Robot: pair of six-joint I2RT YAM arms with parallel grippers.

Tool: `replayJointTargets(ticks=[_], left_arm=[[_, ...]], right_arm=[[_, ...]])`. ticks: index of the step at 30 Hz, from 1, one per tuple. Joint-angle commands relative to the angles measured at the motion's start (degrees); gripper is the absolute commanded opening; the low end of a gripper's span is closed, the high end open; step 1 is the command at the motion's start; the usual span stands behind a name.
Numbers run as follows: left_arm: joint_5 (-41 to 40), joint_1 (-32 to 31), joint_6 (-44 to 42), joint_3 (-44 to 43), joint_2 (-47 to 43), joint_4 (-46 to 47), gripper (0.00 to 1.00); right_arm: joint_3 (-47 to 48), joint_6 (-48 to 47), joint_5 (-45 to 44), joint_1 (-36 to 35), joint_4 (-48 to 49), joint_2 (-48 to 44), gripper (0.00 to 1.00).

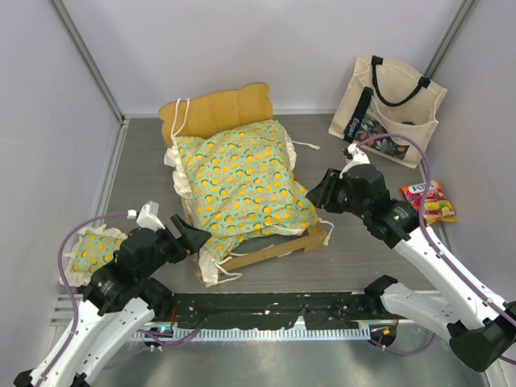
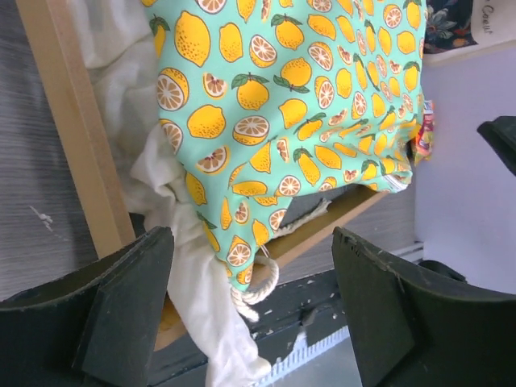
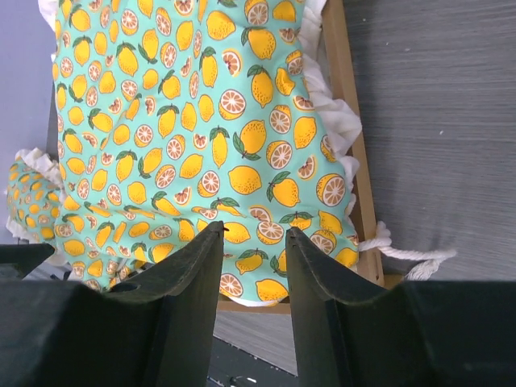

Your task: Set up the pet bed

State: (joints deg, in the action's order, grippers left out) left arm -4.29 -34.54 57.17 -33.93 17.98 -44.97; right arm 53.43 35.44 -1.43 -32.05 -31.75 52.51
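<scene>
The pet bed stands mid-table: a light-wood frame [image 1: 278, 246] with a curved headboard [image 1: 218, 109]. Its green citrus-print mattress cushion [image 1: 242, 181] lies on top, slightly askew. The cushion's cream ruffle [image 1: 211, 270] spills over the near left corner. My left gripper [image 1: 200, 236] is open at that corner. In the left wrist view the left gripper [image 2: 250, 242] has its jaws wide apart around the hanging ruffle [image 2: 201, 306] and a rope tie [image 2: 262, 286], gripping neither. My right gripper [image 1: 316, 193] hovers at the cushion's right edge. The right gripper [image 3: 254, 230] is open above the print, with nothing between its fingers.
The small matching ruffled pillow [image 1: 93, 250] lies at the near left by the wall. A cream tote bag [image 1: 387, 109] leans at the back right. A snack packet [image 1: 431, 201] lies right of my right arm. A rope tie [image 3: 411, 254] trails on the grey table beside the frame rail [image 3: 355, 161].
</scene>
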Motion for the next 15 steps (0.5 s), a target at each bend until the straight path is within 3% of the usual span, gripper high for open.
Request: replayJointTargets(ticks=[1,4,10,13,15], left_arm=[[5.6,0.0,5.1,1.7,0.3,0.0,0.82],[9.5,0.0,6.0,3.5,3.1,4.4,0.78],[9.9,-0.1,3.7,2.4,7.0,3.6,0.75],[10.4,-0.1,3.3,3.3,9.3,5.8,0.70],[11.8,-0.4,3.4,4.3,10.7,8.7,0.62]], right_arm=[[1.3,-0.6,3.6,-0.6,0.5,1.5,0.42],[1.9,0.0,4.2,-1.3,1.2,2.2,0.42],[1.9,1.5,3.6,-2.6,2.5,3.0,0.42],[1.8,2.1,4.2,-3.6,4.0,3.9,0.42],[1.9,2.1,4.4,-4.9,4.5,4.5,0.42]])
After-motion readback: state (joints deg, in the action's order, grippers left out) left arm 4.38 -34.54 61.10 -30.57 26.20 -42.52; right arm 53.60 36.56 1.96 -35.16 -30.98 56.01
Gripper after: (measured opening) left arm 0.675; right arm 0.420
